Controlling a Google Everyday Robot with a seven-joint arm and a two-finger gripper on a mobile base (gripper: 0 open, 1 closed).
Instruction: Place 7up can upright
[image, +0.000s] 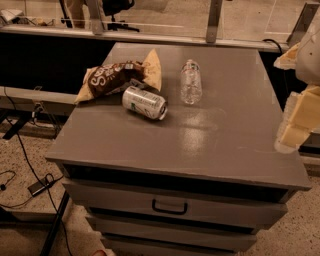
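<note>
The 7up can (144, 102), silvery with a green logo, lies on its side on the grey cabinet top (225, 135), left of centre, its end facing right and toward me. It touches the lower edge of a brown-and-yellow snack bag (117, 75). My gripper (295, 125) shows as pale cream parts at the frame's right edge, over the cabinet's right side, far to the right of the can and holding nothing I can see.
A clear plastic bottle (191, 82) lies on its side just right of the can, behind it. The cabinet has drawers with a dark handle (170, 206) in front. Cables (30, 175) run on the floor at left. A railing (150, 36) stands behind.
</note>
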